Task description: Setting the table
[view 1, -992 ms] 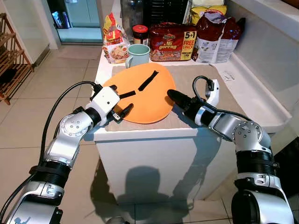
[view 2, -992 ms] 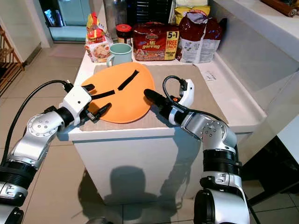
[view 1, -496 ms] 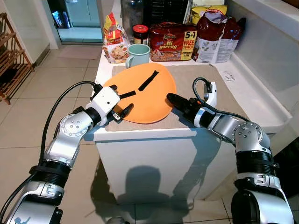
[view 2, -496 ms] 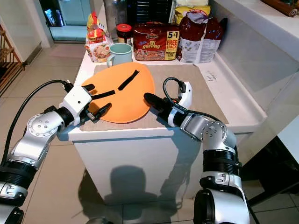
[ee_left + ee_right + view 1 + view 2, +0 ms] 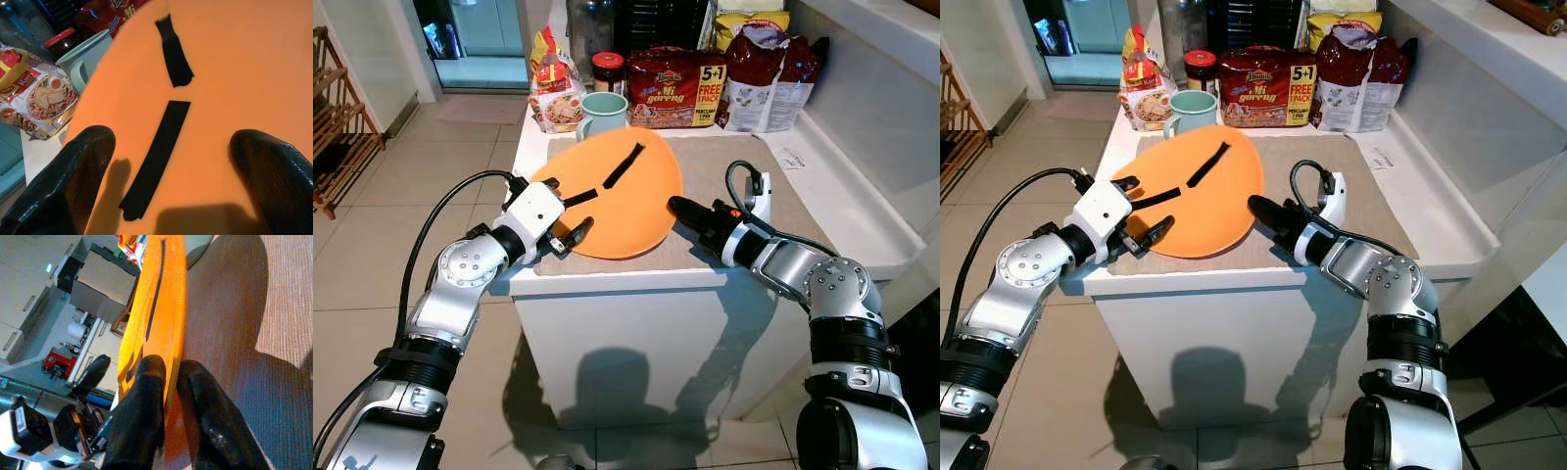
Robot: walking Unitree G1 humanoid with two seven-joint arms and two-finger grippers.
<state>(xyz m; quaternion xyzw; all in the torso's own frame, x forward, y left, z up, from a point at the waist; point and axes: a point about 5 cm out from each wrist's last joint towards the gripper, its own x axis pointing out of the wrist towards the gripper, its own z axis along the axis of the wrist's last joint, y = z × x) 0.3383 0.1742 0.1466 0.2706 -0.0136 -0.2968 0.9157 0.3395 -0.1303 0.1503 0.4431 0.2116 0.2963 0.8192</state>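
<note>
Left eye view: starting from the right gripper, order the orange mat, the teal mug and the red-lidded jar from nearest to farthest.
1. Orange mat: the right gripper pinches its near right edge, above the grey cloth.
2. Teal mug: just beyond the mat's far edge, toward the robot's left.
3. Red-lidded jar: behind the mug, in the back row of food packs.

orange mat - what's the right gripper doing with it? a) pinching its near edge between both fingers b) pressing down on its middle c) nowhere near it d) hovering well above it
a: in the right wrist view the right gripper has one black finger above and one below the rim of the orange mat, and the head views show that gripper at the mat's edge on the robot's right.
</note>
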